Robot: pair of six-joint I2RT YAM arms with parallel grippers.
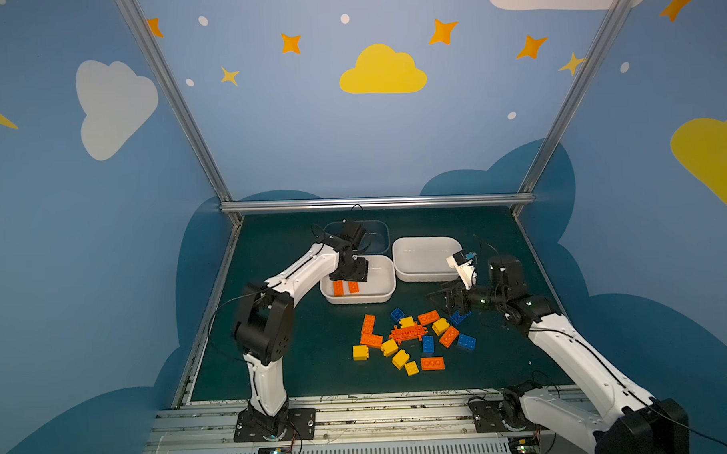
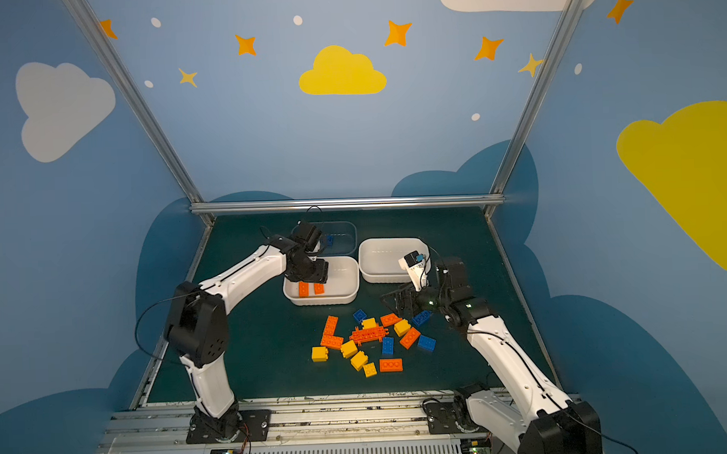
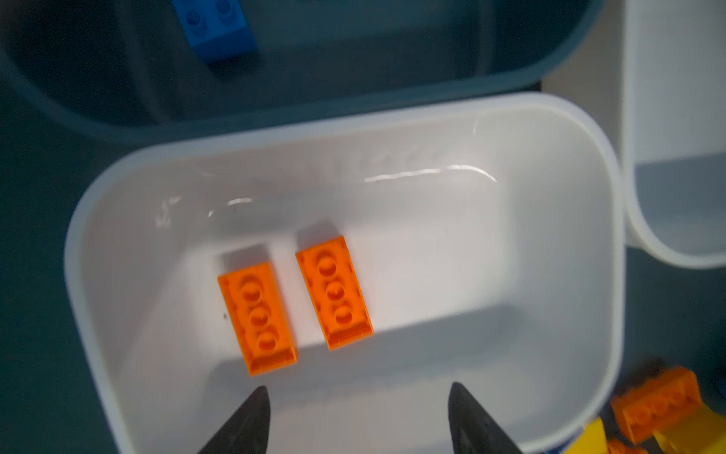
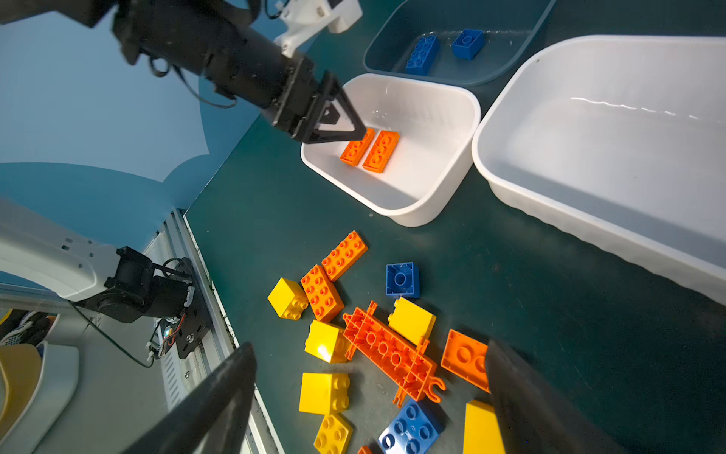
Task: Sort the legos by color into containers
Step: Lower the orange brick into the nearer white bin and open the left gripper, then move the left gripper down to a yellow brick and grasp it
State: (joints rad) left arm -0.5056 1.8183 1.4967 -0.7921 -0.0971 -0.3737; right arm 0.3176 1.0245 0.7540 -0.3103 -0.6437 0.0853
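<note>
Lying in white tub [image 3: 613, 236], two orange bricks [image 3: 334, 293]; parted left tool [image 3: 357, 393] just above

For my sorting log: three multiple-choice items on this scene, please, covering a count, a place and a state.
1. How many blue bricks lie in the transparent tub? A) none B) two C) five
2. Where are the two sorted orange bricks? A) transparent tub B) bare table C) near white tub
3. The left gripper is: A) open, empty B) shut on a brick C) shut, empty
1 B: right wrist view shows two. 2 C: both lie on its floor. 3 A: fingers apart, nothing between.
</note>
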